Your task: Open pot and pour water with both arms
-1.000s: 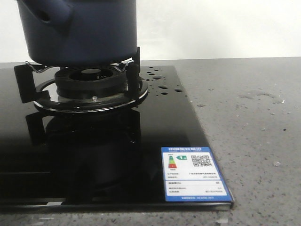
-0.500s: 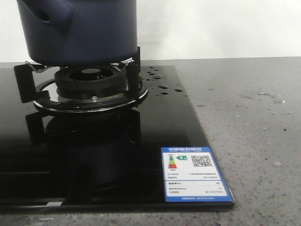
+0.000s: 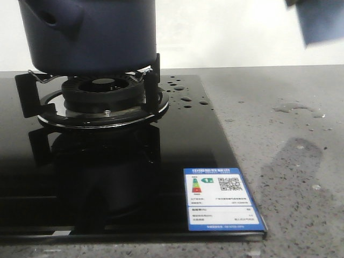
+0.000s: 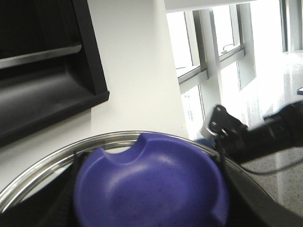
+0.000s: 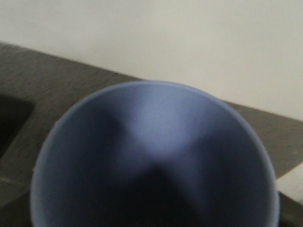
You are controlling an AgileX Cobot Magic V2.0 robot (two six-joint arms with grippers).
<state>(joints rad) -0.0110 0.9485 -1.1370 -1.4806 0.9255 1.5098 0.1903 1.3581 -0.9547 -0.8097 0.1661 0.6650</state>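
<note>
The pot (image 3: pixel 91 35) stands upright, stub (image 3: pixel 51 19) pointing left; pincer states cannot be told.

The right arm (image 4: pixel 267 135) is matte black and blurred, a bulky jointed housing. Its tip nearest the purple knob (image 4: pixel 151 184) carries a pale grey bracket (image 4: pixel 209 128) with dark round screw heads. A thin black cable (image 4: pixel 270 171) trails beneath.
</note>
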